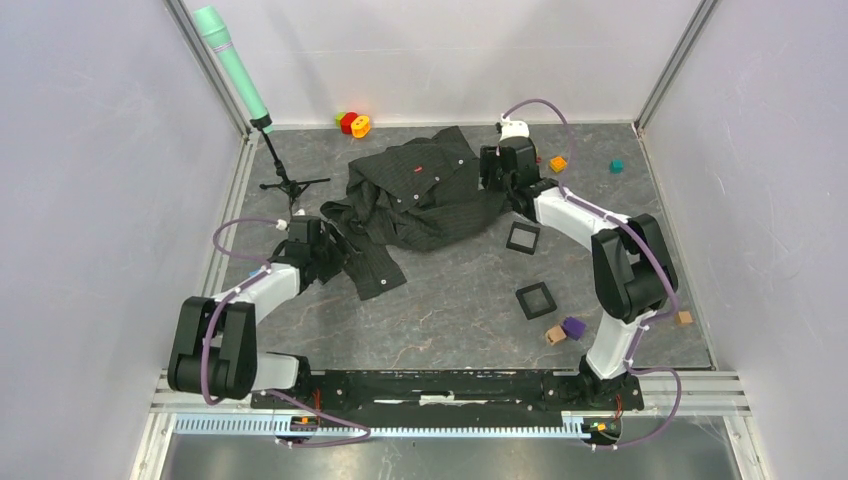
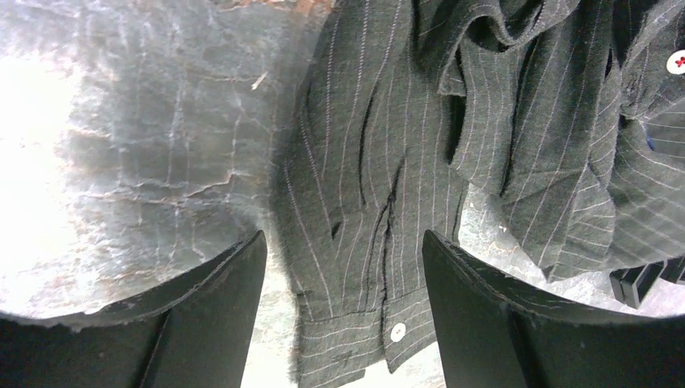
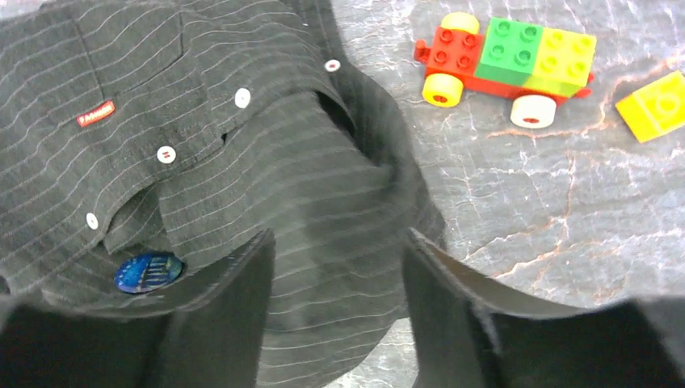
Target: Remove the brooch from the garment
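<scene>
The garment [image 1: 420, 195], a dark pinstriped shirt, lies crumpled at the back middle of the table. The brooch [image 3: 148, 272] is a small blue oval disc on the shirt front, below a row of white buttons and the red tag [image 3: 95, 113]. My right gripper [image 3: 339, 238] is at the shirt's right edge [image 1: 487, 170], jaws apart over a fold of cloth, and the brooch lies just outside its left finger [image 3: 234, 299]. My left gripper [image 2: 344, 242] stands open over a sleeve cuff with a white button [image 2: 397, 331], at the shirt's near-left end [image 1: 338, 255].
Two black square frames [image 1: 523, 237] [image 1: 535, 300] lie right of the shirt. A brick toy car [image 3: 507, 61] and a yellow brick [image 3: 656, 103] sit beyond the right gripper. Small blocks [image 1: 573, 326] and a teal cube [image 1: 617, 166] are scattered at right. A teal microphone stand [image 1: 232, 65] rises at back left.
</scene>
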Motion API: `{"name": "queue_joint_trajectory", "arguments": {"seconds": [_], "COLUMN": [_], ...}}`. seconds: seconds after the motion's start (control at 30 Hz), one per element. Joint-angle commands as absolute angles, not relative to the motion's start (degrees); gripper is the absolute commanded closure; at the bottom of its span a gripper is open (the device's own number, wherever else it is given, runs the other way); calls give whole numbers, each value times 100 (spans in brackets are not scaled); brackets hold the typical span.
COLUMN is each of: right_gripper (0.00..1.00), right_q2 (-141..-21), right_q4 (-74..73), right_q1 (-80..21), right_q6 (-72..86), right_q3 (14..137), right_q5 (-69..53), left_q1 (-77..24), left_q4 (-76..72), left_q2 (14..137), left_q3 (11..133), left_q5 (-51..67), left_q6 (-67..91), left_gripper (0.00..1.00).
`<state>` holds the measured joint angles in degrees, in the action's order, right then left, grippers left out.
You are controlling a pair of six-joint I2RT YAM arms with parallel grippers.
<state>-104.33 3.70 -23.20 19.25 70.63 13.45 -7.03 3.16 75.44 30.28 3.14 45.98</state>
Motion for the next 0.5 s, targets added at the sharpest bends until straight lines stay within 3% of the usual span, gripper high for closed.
{"name": "queue_joint_trajectory", "arguments": {"seconds": [0.0,0.13,0.23,0.4,0.47], "right_gripper": [27,27,32,34,34], "right_q2": [-10283,-10037,-10089,-10557,-10768], "right_q4": [128,122,174,228,242], "right_q1": [-2466,-2918,-3247,-3870,-4134], "right_q6": [968,634,475,376,381], "right_q3": [7275,7208,7339,7716,7841], "right_q5": [946,1292,565,-245,-300], "left_q1": [-834,-853,-853,-831,-795], "left_q4": [510,469,422,633,659], "left_q2": [7940,8269,8429,8557,8398], "left_q3": [3347,3611,3753,4021,3964], "left_q5": [230,232,71,-360,-546], "left_q6": [4241,4085,4007,3832,3895], "left_gripper": [27,47,59,97,98]}}
